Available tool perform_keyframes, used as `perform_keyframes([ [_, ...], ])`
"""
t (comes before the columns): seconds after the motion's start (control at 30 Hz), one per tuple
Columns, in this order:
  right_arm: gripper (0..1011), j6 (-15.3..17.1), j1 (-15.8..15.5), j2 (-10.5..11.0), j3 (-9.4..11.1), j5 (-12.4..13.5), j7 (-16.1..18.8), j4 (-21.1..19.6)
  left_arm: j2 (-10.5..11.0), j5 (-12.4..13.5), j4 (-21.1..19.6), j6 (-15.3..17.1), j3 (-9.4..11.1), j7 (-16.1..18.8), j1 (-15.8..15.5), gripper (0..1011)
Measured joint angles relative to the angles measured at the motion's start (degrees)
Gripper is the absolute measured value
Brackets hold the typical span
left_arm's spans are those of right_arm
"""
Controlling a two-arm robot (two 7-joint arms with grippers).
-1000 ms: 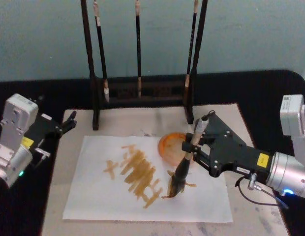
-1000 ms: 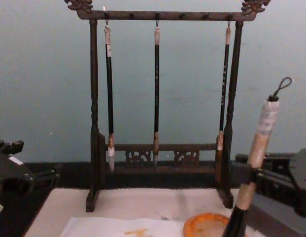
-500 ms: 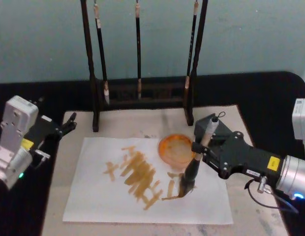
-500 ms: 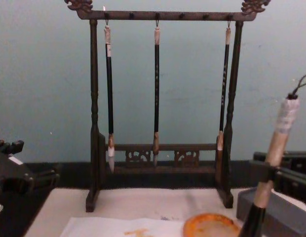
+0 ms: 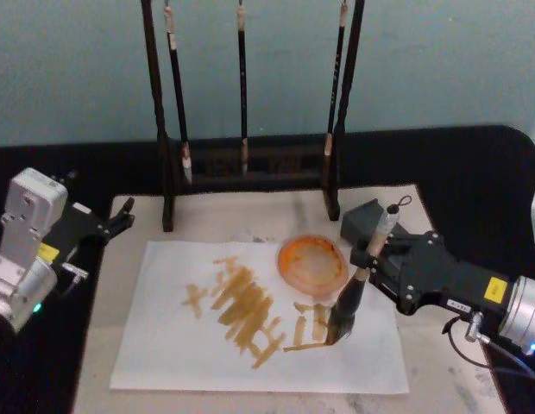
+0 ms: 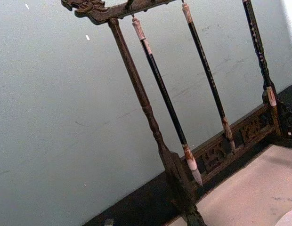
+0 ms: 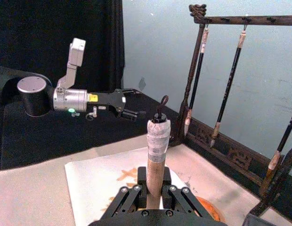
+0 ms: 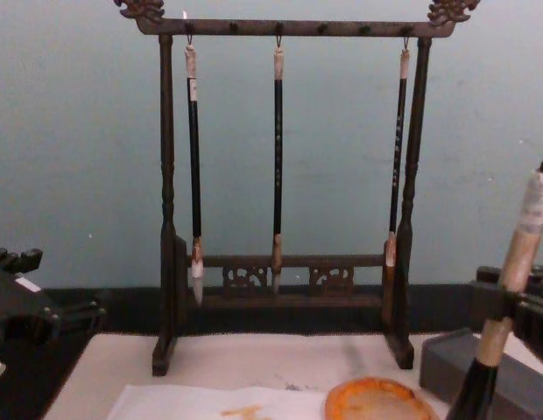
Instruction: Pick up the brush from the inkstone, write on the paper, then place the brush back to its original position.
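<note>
My right gripper [image 5: 368, 259] has its jaws clamped on the brush [image 5: 347, 306] mid-handle. That holds it nearly upright, so the tuft presses the paper [image 5: 164, 345] just beside the orange dish [image 5: 312, 263]. The left gripper [image 5: 121, 216] hovers off to the paper's left, jaws apart, out of the writing's way.

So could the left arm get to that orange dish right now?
Probably yes. The left hand hovers at the left edge of the mat, and only flat paper lies between it and the orange dish. The right hand holds the brush on the dish's far side.
</note>
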Motion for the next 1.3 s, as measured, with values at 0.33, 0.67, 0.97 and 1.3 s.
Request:
perform_keyframes([
  [0.33,177,-0.05,-1.51,0.43,1.36,-0.46,-0.5,-1.02,0.0,0.0,0.0,0.0,0.0,0.0,0.0,1010],
  [0.67,177,-0.21,-2.34,0.52,2.53,-0.68,-0.67,-2.11,0.0,0.0,0.0,0.0,0.0,0.0,0.0,1009],
  [0.97,177,-0.66,-1.49,-0.6,3.48,0.17,-0.67,-1.96,0.0,0.0,0.0,0.0,0.0,0.0,0.0,1010],
  [1.3,177,-0.12,2.08,-5.03,4.74,6.33,-0.64,2.87,0.0,0.0,0.0,0.0,0.0,0.0,0.0,1010],
])
